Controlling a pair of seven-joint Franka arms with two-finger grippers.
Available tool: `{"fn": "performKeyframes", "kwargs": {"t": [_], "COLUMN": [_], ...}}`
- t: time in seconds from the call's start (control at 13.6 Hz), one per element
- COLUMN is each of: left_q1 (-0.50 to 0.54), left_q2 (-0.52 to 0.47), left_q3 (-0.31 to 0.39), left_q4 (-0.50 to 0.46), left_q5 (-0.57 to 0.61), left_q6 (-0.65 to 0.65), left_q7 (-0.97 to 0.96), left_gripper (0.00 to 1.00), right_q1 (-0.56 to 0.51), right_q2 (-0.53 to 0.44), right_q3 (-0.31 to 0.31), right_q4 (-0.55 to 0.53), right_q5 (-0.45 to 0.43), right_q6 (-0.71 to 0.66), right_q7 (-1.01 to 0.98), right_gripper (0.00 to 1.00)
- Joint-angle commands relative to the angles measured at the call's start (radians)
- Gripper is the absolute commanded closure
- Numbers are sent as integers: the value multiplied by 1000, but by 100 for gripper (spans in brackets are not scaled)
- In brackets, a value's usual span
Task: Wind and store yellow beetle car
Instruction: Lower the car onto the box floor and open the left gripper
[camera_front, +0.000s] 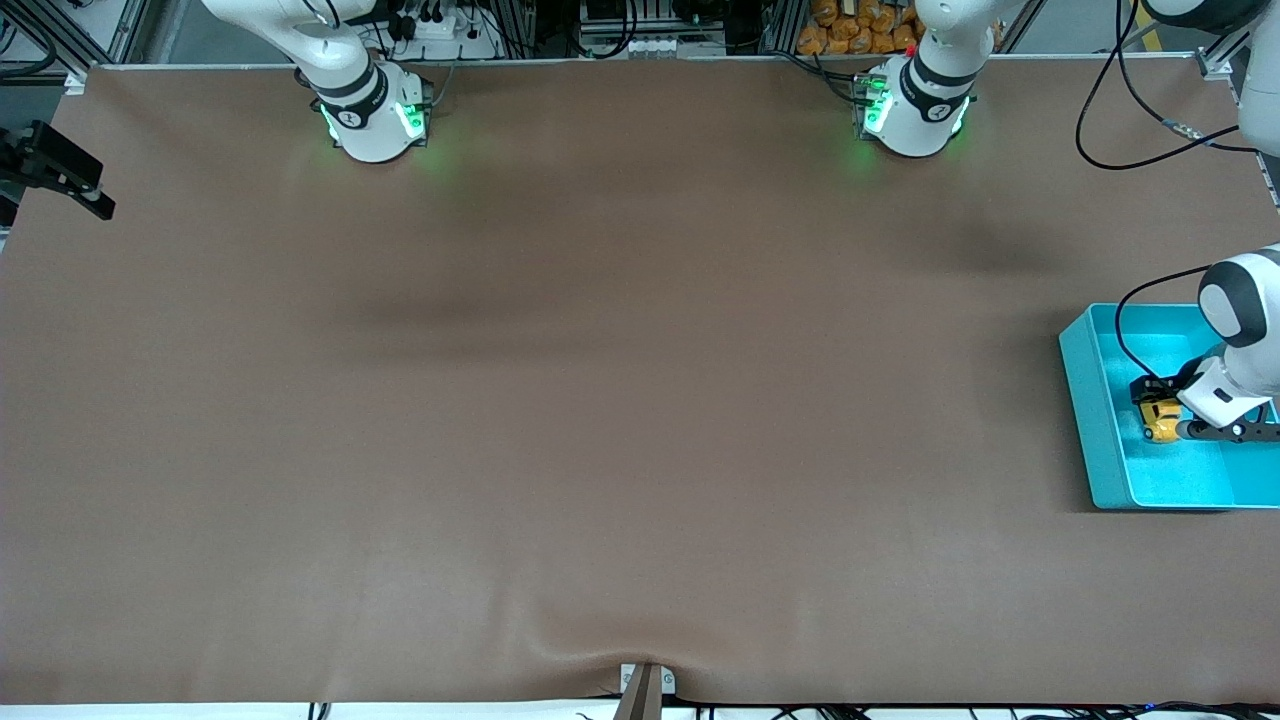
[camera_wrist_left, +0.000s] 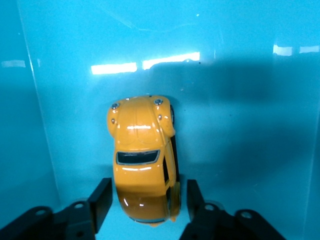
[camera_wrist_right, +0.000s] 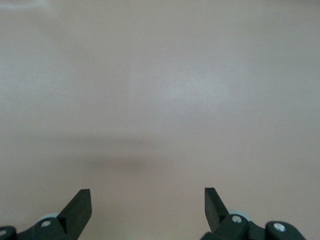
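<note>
The yellow beetle car (camera_front: 1162, 420) lies on the floor of the teal bin (camera_front: 1085, 400) at the left arm's end of the table. My left gripper (camera_front: 1160, 408) is down in the bin around the car. In the left wrist view the car (camera_wrist_left: 142, 155) has its rear end between the open fingers (camera_wrist_left: 102, 197), with a small gap at each side. My left gripper (camera_wrist_left: 147, 192) does not hold it. My right gripper (camera_wrist_right: 147, 192) is open and empty over bare brown table; it shows in the front view.
The bin's walls (camera_wrist_left: 30, 125) stand close round the car and my left gripper. My black right gripper juts over the table edge at the right arm's end. Brown mat (camera_front: 600, 400) covers the table.
</note>
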Motion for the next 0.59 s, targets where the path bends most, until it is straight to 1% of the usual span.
{"fn": "performKeyframes", "kwargs": {"t": [0.0, 0.15, 0.22, 0.51], "left_q1": [2, -4, -2, -2], "left_q2": [-10, -65, -88, -237], "left_q3": [-10, -27, -44, -114], "left_q4": [15, 11, 14, 14], "left_q5": [7, 9, 9, 6], "left_q6": [-4, -27, -57, -187], "left_q7": [2, 1, -2, -7], "left_gripper": [0, 0, 0, 0], "right_q1": [8, 17, 17, 14], "right_q2": [-4, 9, 9, 11], "right_q3": [1, 1, 1, 1], "right_q4": [22, 22, 22, 22], "right_q5": [2, 0, 0, -1], "right_q6": [-18, -20, -20, -30], "right_q7": [19, 19, 19, 19], "right_gripper": [0, 0, 0, 0]}}
